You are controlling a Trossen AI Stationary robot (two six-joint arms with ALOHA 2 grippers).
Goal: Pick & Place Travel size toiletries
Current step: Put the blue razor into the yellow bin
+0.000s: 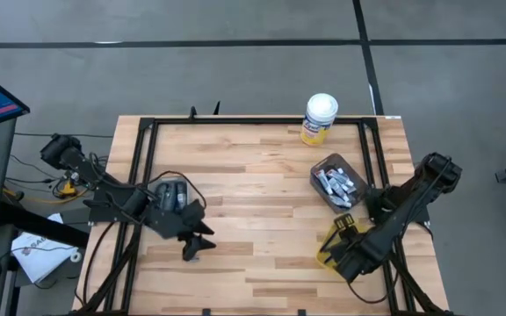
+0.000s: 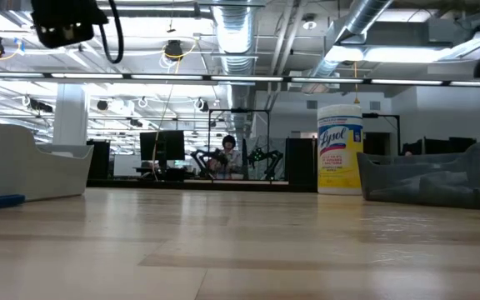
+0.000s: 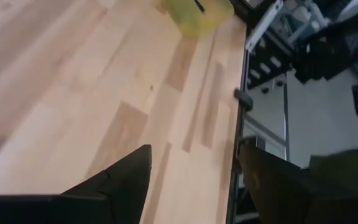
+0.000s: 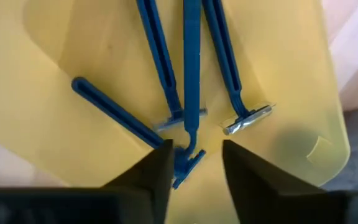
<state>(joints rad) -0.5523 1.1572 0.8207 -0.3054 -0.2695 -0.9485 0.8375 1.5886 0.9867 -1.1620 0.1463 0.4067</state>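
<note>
We see the right gripper (image 4: 194, 163) at five o'clock on the table (image 1: 253, 175), fingers parted over a yellow bin (image 4: 278, 81) holding four blue razors (image 4: 191, 68). At two o'clock a grey bin (image 1: 323, 166) holds silver tubes (image 1: 336, 184). The left gripper (image 1: 196, 245) hovers open at seven o'clock.

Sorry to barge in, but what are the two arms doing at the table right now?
They are sorting travel toiletries. The right gripper is low over the yellow bin at the table's near right, fingers parted around a blue razor lying with three others inside. The grey bin behind it holds small tubes. The left gripper hangs open and empty over bare wood, near a dark tray. The yellow canister stands at the far edge.
</note>
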